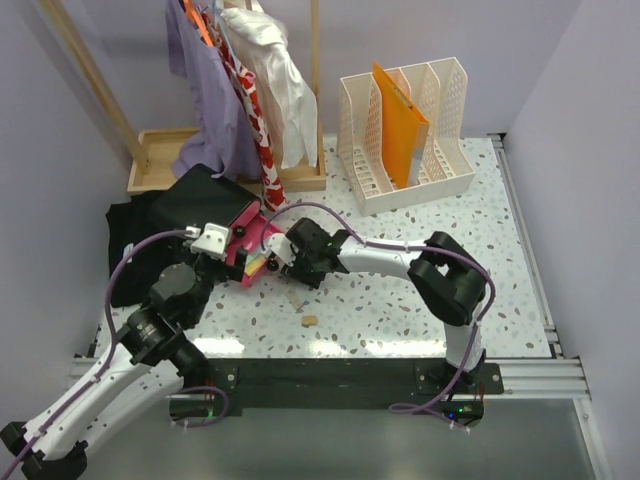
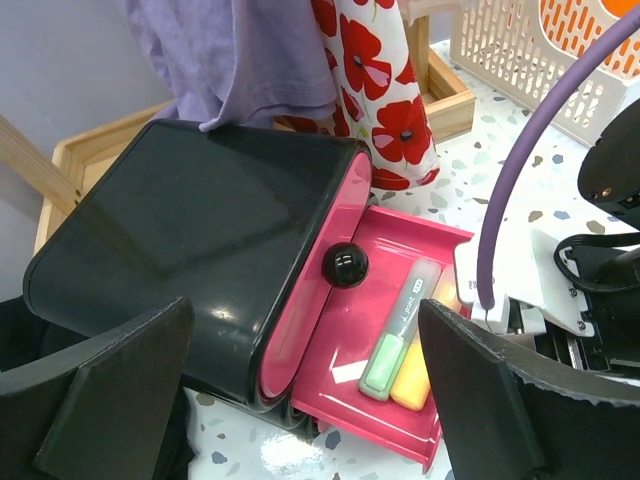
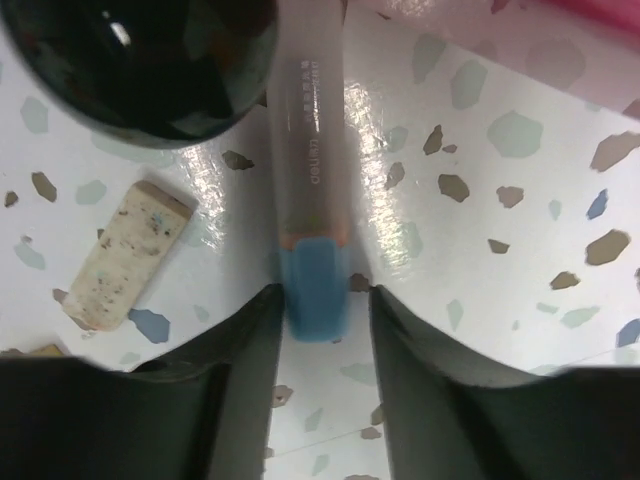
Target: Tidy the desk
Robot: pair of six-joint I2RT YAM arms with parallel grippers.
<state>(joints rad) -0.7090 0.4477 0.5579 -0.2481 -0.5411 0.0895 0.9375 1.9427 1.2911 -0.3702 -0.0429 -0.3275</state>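
On the speckled white desk (image 1: 400, 300) stands a black organizer box (image 2: 200, 250) with its pink drawer (image 2: 340, 380) pulled out. A green highlighter (image 2: 395, 340) and a yellow highlighter (image 2: 420, 375) lie in the drawer. My left gripper (image 2: 300, 420) hovers wide open over box and drawer, holding nothing. A blue-capped highlighter (image 3: 312, 150) lies on the desk just in front of the drawer. My right gripper (image 3: 322, 300) straddles its cap end, jaws narrowed. The left finger touches the cap and a small gap shows at the right finger.
A worn eraser (image 3: 125, 255) lies in front of the blue highlighter, and a small brown piece (image 1: 310, 321) nearer the front. A cream file holder (image 1: 405, 130) with an orange folder stands back right. Hanging clothes (image 1: 240, 90), a wooden tray (image 1: 165, 155) and black cloth (image 1: 130, 250) fill the left.
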